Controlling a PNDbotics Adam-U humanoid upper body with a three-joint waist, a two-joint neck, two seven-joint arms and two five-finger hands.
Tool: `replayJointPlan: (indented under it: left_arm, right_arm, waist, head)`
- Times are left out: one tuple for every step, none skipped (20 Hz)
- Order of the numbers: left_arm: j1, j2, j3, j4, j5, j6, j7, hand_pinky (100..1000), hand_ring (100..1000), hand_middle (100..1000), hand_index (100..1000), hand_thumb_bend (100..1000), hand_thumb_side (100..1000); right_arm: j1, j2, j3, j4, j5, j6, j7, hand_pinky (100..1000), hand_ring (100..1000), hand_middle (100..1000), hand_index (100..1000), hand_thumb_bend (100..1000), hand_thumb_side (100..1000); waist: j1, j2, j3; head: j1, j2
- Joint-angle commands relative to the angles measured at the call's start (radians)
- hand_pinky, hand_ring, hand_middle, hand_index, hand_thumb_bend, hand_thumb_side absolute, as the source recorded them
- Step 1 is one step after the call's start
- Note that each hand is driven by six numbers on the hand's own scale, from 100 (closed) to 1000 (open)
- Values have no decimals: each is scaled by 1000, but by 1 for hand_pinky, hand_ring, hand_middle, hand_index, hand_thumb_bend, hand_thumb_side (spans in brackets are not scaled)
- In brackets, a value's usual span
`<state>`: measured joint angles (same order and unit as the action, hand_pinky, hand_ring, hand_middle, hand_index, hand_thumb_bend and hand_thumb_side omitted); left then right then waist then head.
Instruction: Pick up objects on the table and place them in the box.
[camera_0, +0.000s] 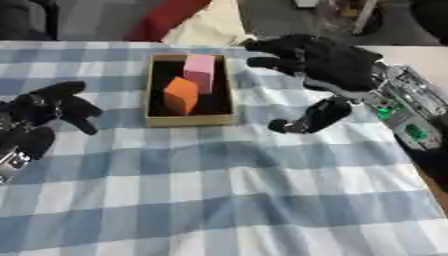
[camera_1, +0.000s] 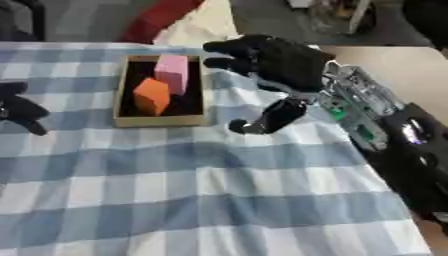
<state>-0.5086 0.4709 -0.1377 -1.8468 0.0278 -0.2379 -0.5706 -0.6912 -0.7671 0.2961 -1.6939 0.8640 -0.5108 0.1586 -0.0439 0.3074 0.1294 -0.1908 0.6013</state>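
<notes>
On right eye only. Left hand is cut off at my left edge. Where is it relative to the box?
Observer: The left eye view shows more of the left hand. It is over the checked cloth, left of the box and apart from it.
Operator: Level with the box, or nearer us?
Observer: Level with the box's near half.
Operator: Where does its arm come in?
Observer: From the lower left. The wrist meets the view's left edge below the hand.
</notes>
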Motion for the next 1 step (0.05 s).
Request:
replayJointPlan:
  left_arm:
    - [-3,13,12,-18,2,-3,-6,867,681,757,1000,100,900]
  right_arm:
    - [13,-46,-36,-101,-29,23,50,863,932,1000,1000,486,528]
  waist:
    - [6,-23,-4]
  head:
    - [6,-4]
